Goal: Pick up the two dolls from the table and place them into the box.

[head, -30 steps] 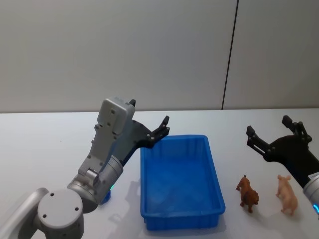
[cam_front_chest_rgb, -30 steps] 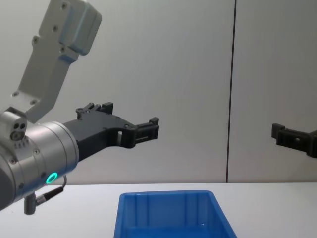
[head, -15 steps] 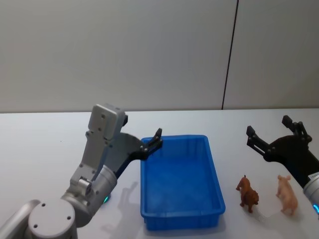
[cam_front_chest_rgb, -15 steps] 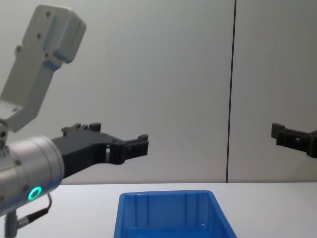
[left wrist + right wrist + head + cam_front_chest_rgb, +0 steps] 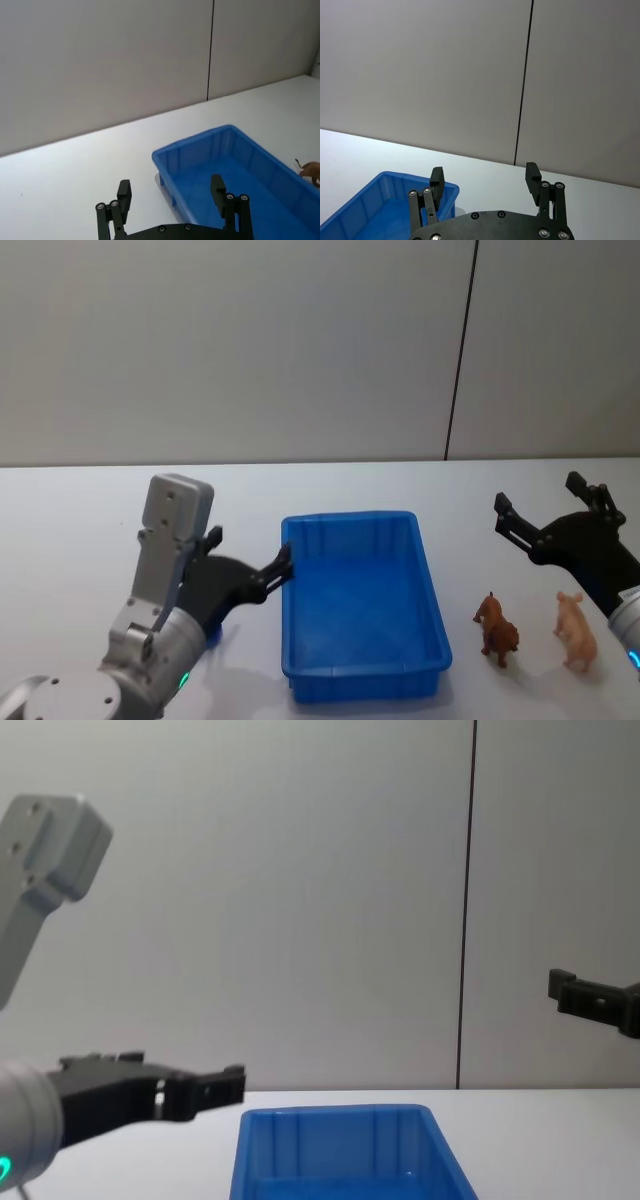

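Note:
Two small animal dolls stand on the white table (image 5: 80,520) to the right of the box: a brown one (image 5: 497,628) and a peach one (image 5: 575,630). The brown doll (image 5: 312,170) also peeks in at the edge of the left wrist view. The box (image 5: 362,605) is a bright blue bin with nothing in it, and it also shows in the chest view (image 5: 345,1145). My left gripper (image 5: 250,550) hangs open just left of the box's left rim. My right gripper (image 5: 540,498) is open above the table, behind the dolls.
A plain grey wall with a dark vertical seam (image 5: 460,350) rises behind the table. White tabletop stretches left of the box and behind it.
My left arm has come down and pulled back to the left, from over the box's far left corner to beside its left rim. The right arm and both dolls have stayed still.

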### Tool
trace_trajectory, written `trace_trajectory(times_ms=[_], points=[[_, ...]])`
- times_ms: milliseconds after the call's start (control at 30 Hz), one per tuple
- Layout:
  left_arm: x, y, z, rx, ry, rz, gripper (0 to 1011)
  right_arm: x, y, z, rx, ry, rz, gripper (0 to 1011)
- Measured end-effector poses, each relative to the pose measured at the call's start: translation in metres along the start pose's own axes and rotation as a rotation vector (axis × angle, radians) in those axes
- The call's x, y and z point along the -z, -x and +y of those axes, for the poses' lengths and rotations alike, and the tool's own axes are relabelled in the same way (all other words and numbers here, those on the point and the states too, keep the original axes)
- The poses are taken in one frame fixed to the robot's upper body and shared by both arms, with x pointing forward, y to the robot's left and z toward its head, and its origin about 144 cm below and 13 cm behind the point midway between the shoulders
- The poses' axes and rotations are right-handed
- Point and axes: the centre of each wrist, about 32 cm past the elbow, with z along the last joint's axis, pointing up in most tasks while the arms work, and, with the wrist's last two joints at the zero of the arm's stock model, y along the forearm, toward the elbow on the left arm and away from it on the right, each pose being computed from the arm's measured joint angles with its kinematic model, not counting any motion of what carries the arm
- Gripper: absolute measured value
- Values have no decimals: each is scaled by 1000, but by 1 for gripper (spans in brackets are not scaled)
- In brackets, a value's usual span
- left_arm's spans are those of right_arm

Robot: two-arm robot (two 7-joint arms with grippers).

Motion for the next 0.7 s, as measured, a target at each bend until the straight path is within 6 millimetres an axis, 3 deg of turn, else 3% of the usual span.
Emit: trace_trajectory(times_ms=[400,700], points=[[10,-15,9,-52,-163,81,1001,0,0,0,0,0,0,1003],[23,-41,0,-74,-308,123,1001,0,0,0,0,0,0,1003]])
